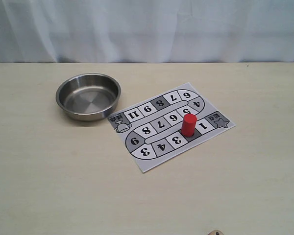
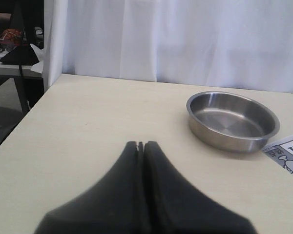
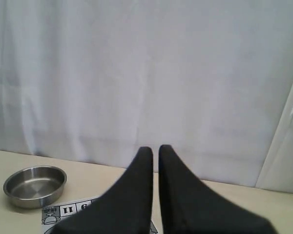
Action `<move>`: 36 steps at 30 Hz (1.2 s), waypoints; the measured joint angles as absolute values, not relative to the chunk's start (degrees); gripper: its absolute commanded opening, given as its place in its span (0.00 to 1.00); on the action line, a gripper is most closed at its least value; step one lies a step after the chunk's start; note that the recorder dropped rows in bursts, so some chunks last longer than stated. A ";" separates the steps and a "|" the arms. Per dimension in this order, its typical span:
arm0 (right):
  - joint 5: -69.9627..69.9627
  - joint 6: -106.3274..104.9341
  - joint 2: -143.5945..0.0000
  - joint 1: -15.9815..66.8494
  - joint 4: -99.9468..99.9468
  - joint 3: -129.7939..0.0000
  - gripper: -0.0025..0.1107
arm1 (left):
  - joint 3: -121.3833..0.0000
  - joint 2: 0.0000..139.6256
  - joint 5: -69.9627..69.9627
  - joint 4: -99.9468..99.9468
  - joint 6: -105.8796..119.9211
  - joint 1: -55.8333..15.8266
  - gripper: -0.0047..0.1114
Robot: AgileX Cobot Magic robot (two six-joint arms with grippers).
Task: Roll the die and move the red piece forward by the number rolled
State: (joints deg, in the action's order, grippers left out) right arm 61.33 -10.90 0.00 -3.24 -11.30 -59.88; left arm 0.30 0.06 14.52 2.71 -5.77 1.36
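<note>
The red piece (image 1: 188,124) stands upright on the printed number board (image 1: 171,125), on a dark square between squares 1 and 3. A small pale thing at the very front edge of the exterior view looks like the die (image 1: 215,232), mostly cut off. My left gripper (image 2: 140,145) is shut with nothing between its fingers, low over bare table on the near side of the steel bowl (image 2: 232,119). My right gripper (image 3: 156,149) is raised and points at the curtain. Its jaws stand almost together with a thin slit and hold nothing. Neither gripper shows in the exterior view.
The empty steel bowl (image 1: 88,96) sits left of the board, close to the corner printed with a small figure. A white curtain hangs behind the table. The table's left edge (image 2: 19,122) drops off beside a dark stand and clutter.
</note>
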 measured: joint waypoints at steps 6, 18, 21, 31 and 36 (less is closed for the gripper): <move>60.13 -11.44 0.00 -2.16 -11.64 -59.88 0.06 | 0.30 0.06 14.52 2.71 -5.77 1.36 0.04; 58.55 -11.55 0.00 0.77 -10.93 -59.88 0.06 | 0.30 0.06 14.52 2.71 -5.77 1.36 0.04; 55.89 -11.55 -0.03 0.77 -10.67 -58.74 0.06 | 0.30 0.06 14.52 2.71 -5.77 1.36 0.04; 42.35 -11.55 -0.14 0.77 -8.71 -44.73 0.06 | 0.30 0.06 14.52 2.71 -5.77 1.36 0.04; 30.21 -11.55 -0.20 0.77 -8.33 -34.65 0.06 | 0.30 0.06 14.52 2.71 -5.77 1.36 0.04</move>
State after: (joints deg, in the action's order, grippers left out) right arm 30.21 -11.55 -0.20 0.77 -8.33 -34.65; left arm 0.30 0.06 14.52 2.71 -5.77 1.36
